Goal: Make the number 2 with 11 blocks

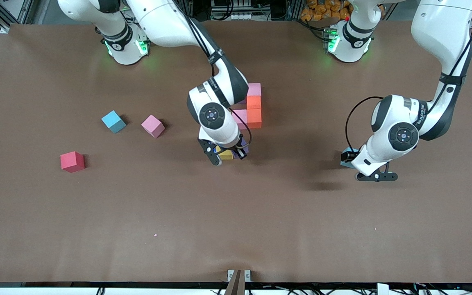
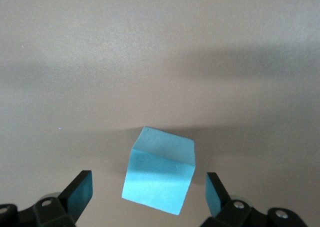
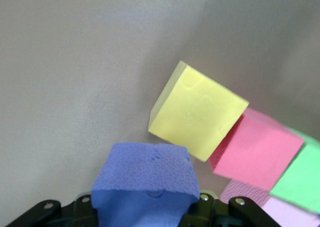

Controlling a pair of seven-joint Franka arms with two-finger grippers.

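The right gripper (image 1: 228, 157) hangs low over the middle of the brown bench (image 1: 236, 213), its fingers clamped on a purple foam cube (image 3: 145, 187). It holds that cube just beside a yellow foam cube (image 3: 197, 112) already lying at the nearer end of the half-built number 2 (image 1: 249, 112). My guess is the purple one is meant to sit flush against the yellow to carry the row along.

The rest of the figure runs away from the front camera toward the robots: a pink cube (image 1: 254, 89) at its farthest end, orange cubes (image 1: 254, 110) below it, another pink one beside those. The wrist camera also catches a green cube (image 3: 300, 179) in the cluster.

Toward the left arm's end, the left gripper (image 1: 369, 174) waits low, its fingers (image 2: 80, 192) spread wide on either side of a light blue foam cube (image 2: 160, 172) without touching it. It looks poised to close on the next piece.

Three spare cubes lie well apart toward the right arm's end: a second light blue (image 1: 113, 121), a pink (image 1: 153, 125), and a red (image 1: 72, 161), presumably stock for later.
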